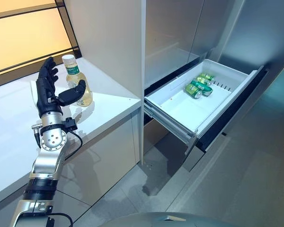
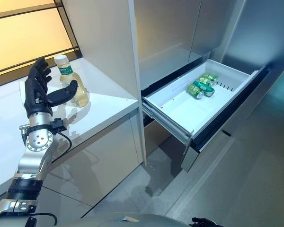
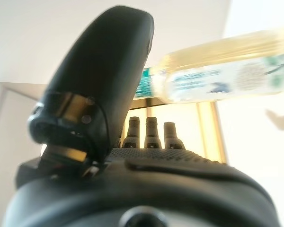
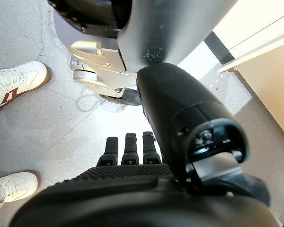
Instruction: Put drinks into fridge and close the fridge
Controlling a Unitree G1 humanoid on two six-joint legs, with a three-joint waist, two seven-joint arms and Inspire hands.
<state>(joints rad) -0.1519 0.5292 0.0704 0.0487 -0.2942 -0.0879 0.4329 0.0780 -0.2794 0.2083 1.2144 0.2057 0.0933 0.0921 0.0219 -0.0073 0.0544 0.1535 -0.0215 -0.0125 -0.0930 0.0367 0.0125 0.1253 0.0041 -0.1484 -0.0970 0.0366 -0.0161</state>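
A clear bottle of pale yellow drink (image 1: 78, 80) with a green label stands upright on the white counter (image 1: 109, 101). My left hand (image 1: 48, 90) is raised just left of it, open, fingers straight up and thumb (image 1: 72, 94) stretched toward the bottle's body; whether the thumb touches it I cannot tell. In the left wrist view the bottle (image 3: 227, 71) shows just past the thumb (image 3: 104, 71). The fridge drawer (image 1: 199, 101) is pulled out, with green cans (image 1: 199, 86) lying at its far end. My right hand (image 4: 132, 156) appears in its wrist view and barely at the bottom edge of the right eye view, hanging over the floor with fingers straight.
A tall white cabinet panel (image 1: 118, 42) stands between the counter and the fridge. The open drawer juts over the grey floor (image 1: 236, 179). A person's white shoes (image 4: 14, 85) stand on the floor near my right hand.
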